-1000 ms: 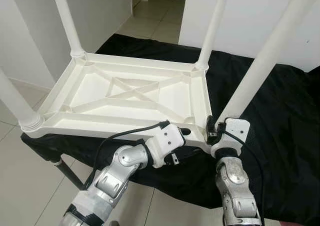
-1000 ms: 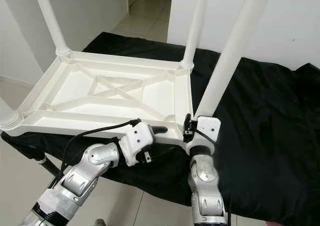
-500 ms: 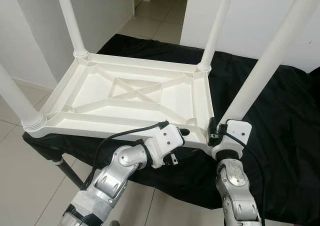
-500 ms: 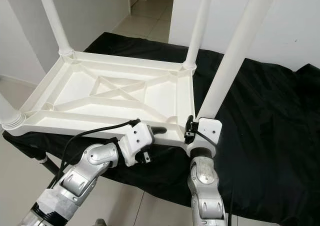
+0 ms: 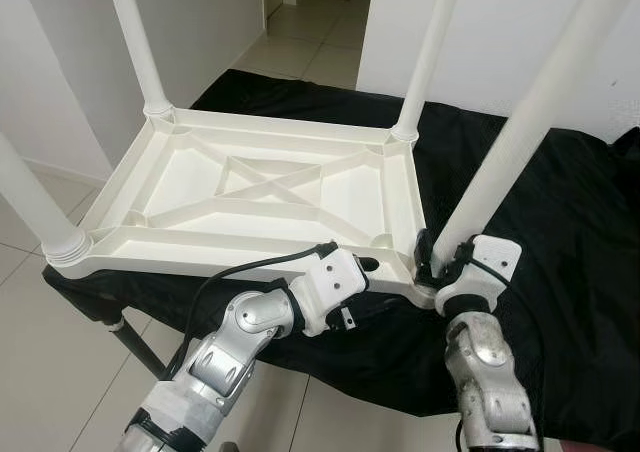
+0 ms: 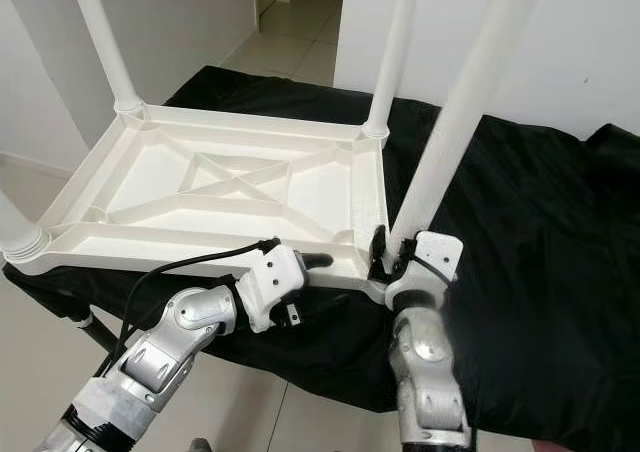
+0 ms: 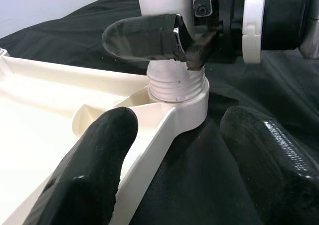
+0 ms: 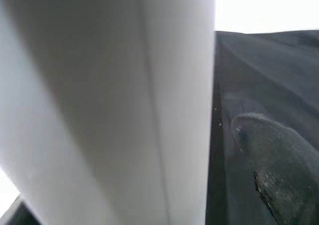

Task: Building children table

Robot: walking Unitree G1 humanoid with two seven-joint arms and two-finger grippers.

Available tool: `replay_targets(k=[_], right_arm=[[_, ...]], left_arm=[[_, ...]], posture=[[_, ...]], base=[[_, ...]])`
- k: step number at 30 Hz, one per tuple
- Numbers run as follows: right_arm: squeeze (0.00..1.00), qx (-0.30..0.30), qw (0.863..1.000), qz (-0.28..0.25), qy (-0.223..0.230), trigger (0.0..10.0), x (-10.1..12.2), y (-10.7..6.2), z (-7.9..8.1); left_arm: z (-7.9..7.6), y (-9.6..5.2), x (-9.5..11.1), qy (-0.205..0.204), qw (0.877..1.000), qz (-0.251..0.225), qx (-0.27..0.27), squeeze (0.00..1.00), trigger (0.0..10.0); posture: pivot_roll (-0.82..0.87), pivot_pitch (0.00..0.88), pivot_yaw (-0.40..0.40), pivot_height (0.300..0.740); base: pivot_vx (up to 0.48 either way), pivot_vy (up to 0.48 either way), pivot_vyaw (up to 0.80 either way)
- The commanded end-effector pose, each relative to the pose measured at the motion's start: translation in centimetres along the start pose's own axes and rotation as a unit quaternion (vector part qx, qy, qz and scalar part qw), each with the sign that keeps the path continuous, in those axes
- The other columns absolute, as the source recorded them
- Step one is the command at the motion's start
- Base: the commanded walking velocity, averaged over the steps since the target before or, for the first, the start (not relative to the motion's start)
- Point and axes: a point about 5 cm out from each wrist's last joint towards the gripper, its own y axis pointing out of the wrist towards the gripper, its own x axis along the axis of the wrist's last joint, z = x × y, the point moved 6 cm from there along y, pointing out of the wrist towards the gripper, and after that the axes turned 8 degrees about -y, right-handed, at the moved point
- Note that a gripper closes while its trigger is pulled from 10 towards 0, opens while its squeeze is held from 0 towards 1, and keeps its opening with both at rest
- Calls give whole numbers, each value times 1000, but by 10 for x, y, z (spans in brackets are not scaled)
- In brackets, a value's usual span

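The right gripper's [image 5: 432, 255] rubbery black fingers [image 7: 144, 36] are open around the base of a smooth white plastic leg [image 5: 520, 142], just above its ribbed screw thread [image 7: 175, 84], which is seated in a round socket at the near right corner of the tabletop [image 5: 250, 187]. In the right wrist view the leg [image 8: 114, 100] is seen as a broad matte cylinder, with one dark, speckled fingertip [image 8: 276, 165] beside it.

The left gripper's [image 7: 184, 160] two rounded, textured black fingers [image 7: 94, 165] are spread wide, one over the tabletop's near rim and one over the cloth, on either side of that socket corner; nothing is held between them.

The tabletop is laid upside down: a rectangular white moulded tray with raised rims and crossed stiffening ribs. Three more tapered round legs [image 5: 132, 37] are stood in its other corners.

The whole piece is carried on a surface draped in wrinkled black cloth [image 5: 560, 232], its left part overhanging the surface's left edge. Pale glossy floor tiles [image 5: 300, 32] are seen beyond.
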Motion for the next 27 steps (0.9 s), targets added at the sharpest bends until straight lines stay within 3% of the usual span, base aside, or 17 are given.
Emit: replay_targets(k=[1,3,4,5,6,16,17,18,20,21,23,24,25,26,27], right_arm=[[1000,32,999,6,0,10000,-3,2,4],[1000,44,999,7,0,10000,-3,3,5],[0,68,998,3,-8,10000,-1,3,7],[0,68,998,3,-8,10000,-1,3,7],[0,106,994,-12,-32,10000,3,2,9],[0,212,975,-23,-60,10000,-2,-5,17],[0,220,973,-20,-62,9765,-4,-5,17],[0,230,971,-17,-68,8902,-6,-5,16],[0,238,969,-15,-70,8902,-8,-5,16],[0,247,966,-11,-73,4039,-10,-4,15],[0,247,966,-11,-73,4039,-10,-4,15],[0,252,965,-7,-79,1373,-12,-3,13],[0,252,965,-7,-79,1373,-12,-3,13],[0,256,963,-3,-83,0,-15,-2,11],[0,260,962,-1,-86,0,-17,-2,10]], left_arm=[[-3,1,3,3,1000,-2,-6,0,10000],[-3,1,3,3,1000,-3,-6,0,10000],[-3,1,3,4,1000,-3,-6,0,10000],[-3,1,3,4,1000,-3,-6,0,10000],[-4,0,3,3,1000,-3,-7,0,10000],[-6,-2,1,10,1000,3,-8,0,10000],[-6,-2,1,9,1000,3,-7,0,10000],[-6,-2,1,9,1000,4,-7,0,10000],[-6,-2,0,8,1000,4,-6,0,10000],[-6,-2,0,8,1000,4,-6,0,10000],[-6,-2,0,8,1000,4,-6,0,10000],[-5,-2,0,8,1000,4,-5,0,10000],[-5,-2,0,8,1000,4,-5,0,10000],[-5,-2,0,8,1000,4,-3,0,10000],[-4,-2,1,7,1000,4,-2,0,10000]], posture=[[-22,52,-56,740],[-22,52,-56,740],[-21,52,-57,740],[-21,52,-57,740],[-20,53,-58,740],[-13,63,-62,740],[-11,65,-62,740],[-11,66,-62,740],[-11,66,-62,740],[-8,68,-64,740],[-8,68,-64,740],[-6,68,-66,740],[-6,68,-66,740],[-3,70,-69,740],[-2,71,-70,740]], base=[[0,0,0],[0,0,0],[0,0,0],[0,0,0],[0,0,0],[0,0,0],[0,0,0],[0,0,0],[0,0,0],[0,0,0],[0,0,0],[0,0,0],[0,0,0],[0,0,0],[0,0,0]])
